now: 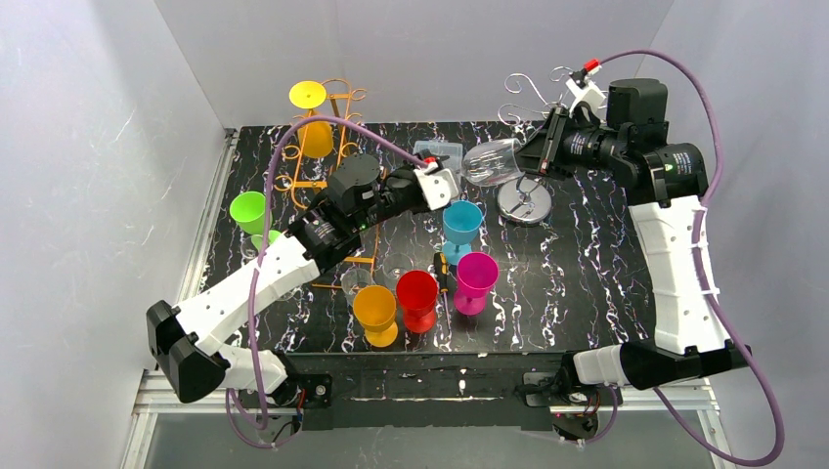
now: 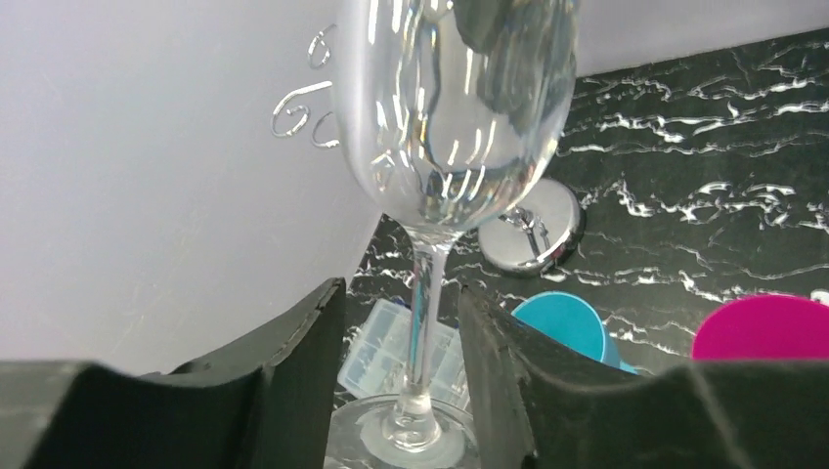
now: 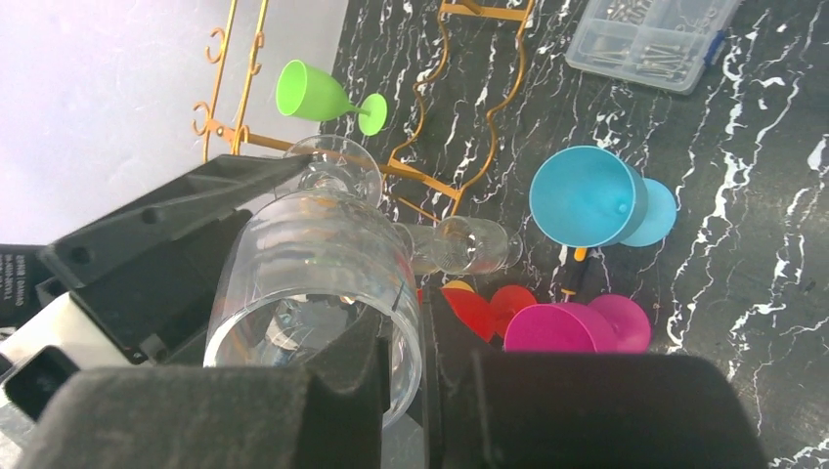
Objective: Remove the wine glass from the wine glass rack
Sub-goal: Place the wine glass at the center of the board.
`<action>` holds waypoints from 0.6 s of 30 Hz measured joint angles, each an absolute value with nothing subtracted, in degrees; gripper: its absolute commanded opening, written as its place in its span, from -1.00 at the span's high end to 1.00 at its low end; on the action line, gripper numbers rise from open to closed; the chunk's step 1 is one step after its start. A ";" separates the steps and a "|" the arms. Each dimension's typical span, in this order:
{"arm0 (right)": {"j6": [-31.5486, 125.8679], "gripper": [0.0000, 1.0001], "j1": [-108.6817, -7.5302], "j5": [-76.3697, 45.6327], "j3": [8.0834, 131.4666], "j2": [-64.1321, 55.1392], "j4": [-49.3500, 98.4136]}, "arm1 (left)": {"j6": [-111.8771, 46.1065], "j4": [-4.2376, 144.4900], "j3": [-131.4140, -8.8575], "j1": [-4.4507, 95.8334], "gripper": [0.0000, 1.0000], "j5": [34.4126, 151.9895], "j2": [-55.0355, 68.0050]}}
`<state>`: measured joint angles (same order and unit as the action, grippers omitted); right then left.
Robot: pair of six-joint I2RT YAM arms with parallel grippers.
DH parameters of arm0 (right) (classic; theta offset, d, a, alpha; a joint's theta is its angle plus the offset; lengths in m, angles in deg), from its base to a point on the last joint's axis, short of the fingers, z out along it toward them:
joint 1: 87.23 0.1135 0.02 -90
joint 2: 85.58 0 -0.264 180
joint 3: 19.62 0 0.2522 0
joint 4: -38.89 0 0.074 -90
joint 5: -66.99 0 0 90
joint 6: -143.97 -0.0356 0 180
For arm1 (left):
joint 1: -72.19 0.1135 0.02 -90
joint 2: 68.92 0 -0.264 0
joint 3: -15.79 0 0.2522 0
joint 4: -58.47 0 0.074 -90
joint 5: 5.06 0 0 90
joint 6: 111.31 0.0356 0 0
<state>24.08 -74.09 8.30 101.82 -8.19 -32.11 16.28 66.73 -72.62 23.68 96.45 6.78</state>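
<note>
Top external: right gripper (image 1: 529, 160) clamps wine glass (image 1: 492, 162) rim, left gripper (image 2: 403, 295) gapes round stem near blue cup (image 1: 461, 223).

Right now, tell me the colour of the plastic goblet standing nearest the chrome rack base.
The goblet is light blue, seen best in the top external view.
</note>
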 measured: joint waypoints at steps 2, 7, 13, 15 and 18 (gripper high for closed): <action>23.91 0.97 -74.09 7.34 102.10 -8.17 -32.67 | 15.93 65.75 -72.73 23.68 -0.54 96.23 6.69; 23.71 0.97 -74.09 4.63 104.55 -7.95 -35.73 | 14.46 65.12 -72.71 23.61 -0.97 95.38 5.95; 24.30 0.97 -74.09 -0.38 107.52 -7.97 -41.09 | 11.05 66.14 -72.66 23.13 -0.97 94.92 2.47; 24.72 0.97 -74.09 -2.10 108.27 -8.11 -43.16 | 9.24 67.56 -72.84 22.89 -0.97 94.96 0.81; 25.66 0.97 -74.09 -5.47 108.70 -9.11 -46.84 | 5.79 69.64 -73.91 22.56 -0.97 95.03 -0.74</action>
<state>25.66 -74.09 -5.47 108.70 -9.11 -46.84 5.79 69.64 -73.91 22.56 95.03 -0.74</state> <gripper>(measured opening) 0.168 0.982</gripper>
